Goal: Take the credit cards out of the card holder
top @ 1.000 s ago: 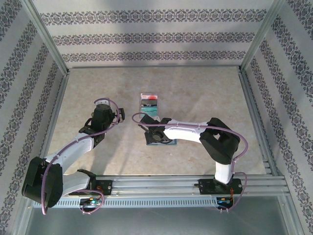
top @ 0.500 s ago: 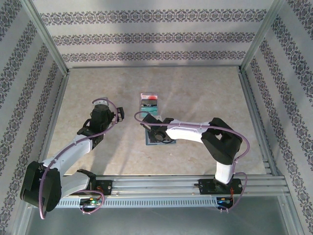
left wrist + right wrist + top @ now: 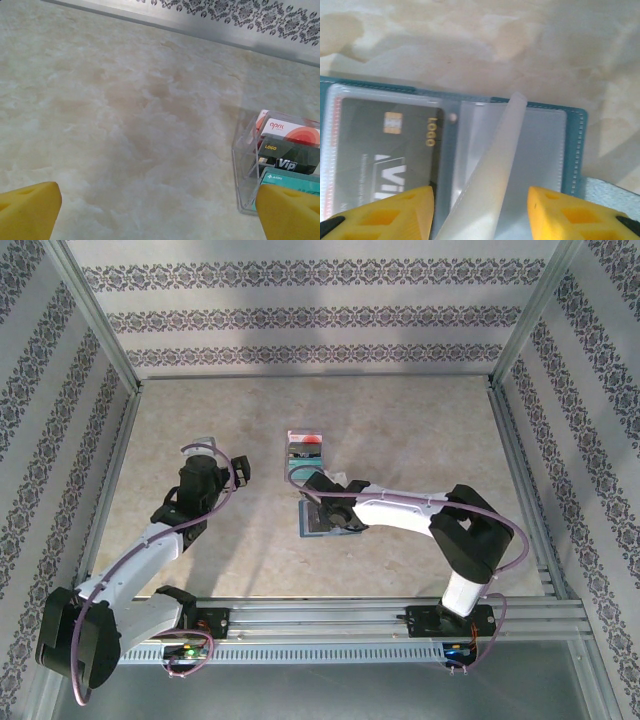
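Observation:
The card holder (image 3: 327, 524) lies open on the table, a slate-blue wallet (image 3: 574, 150) with clear sleeves inside. One sleeve holds a dark credit card (image 3: 385, 150) with gold "Logo" lettering. A loose clear sleeve page (image 3: 492, 180) stands up between the fingers of my right gripper (image 3: 480, 212), which is open and hovers just over the holder (image 3: 320, 502); neither pad presses the page. Three more cards, red-and-white (image 3: 290, 131), dark (image 3: 287, 157) and teal-green (image 3: 292, 179), sit in a clear box. My left gripper (image 3: 218, 456) is open over bare table (image 3: 160, 212), left of that box.
The clear plastic box (image 3: 305, 452) stands just beyond the card holder, close to the right gripper. Metal rails (image 3: 520, 480) and patterned walls frame the marble tabletop (image 3: 400, 430). Wide bare surface lies to the far right and far left.
The right arm's elbow has swung to the right while its gripper stayed over the card holder. The left gripper has shifted slightly left and away from the bases.

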You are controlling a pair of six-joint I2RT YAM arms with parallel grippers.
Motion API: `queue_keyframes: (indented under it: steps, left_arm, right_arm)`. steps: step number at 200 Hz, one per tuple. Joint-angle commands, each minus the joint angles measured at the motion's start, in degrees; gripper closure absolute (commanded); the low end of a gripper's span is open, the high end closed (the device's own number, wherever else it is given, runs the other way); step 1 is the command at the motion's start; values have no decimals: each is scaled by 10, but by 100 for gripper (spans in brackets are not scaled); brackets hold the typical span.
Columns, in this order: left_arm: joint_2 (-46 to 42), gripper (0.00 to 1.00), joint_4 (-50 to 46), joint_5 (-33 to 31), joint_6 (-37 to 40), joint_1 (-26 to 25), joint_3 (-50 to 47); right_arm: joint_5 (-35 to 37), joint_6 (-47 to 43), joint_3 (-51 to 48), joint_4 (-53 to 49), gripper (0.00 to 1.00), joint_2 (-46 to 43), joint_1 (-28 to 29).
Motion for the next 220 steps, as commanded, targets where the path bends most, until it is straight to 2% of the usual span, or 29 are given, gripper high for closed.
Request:
queue_keyframes:
  steps: [1, 49, 76, 93, 123, 150, 176, 208, 220]
  left_arm:
    - [-15, 1, -10, 0, 12, -2, -10]
    - [-10, 3, -7, 69, 43, -14, -7]
    - [6, 5, -33, 10, 78, -97, 7]
    - [20, 12, -36, -17, 76, -148, 8]
    - [63, 25, -5, -8, 34, -218, -7]
    - [121, 28, 33, 18, -1, -260, -9]
    - [180, 35, 58, 38, -9, -283, 10]
    - [234, 59, 77, 59, -35, -283, 28]
    - [250, 62, 79, 64, -41, -283, 34]
  right_arm:
    - [24, -9, -17, -15, 48, -22, -12]
    - [25, -9, -51, -12, 51, -57, -37]
    - [18, -10, -74, -3, 52, -82, -54]
    - [7, -9, -86, 4, 55, -94, -64]
    - [-26, -10, -106, 29, 59, -133, -80]
    - [-79, -11, -133, 80, 60, -186, -102]
    - [-144, -5, -163, 138, 61, -232, -125]
    - [-217, 13, -192, 195, 59, -259, -147]
    - [-237, 21, -201, 216, 59, -258, -150]
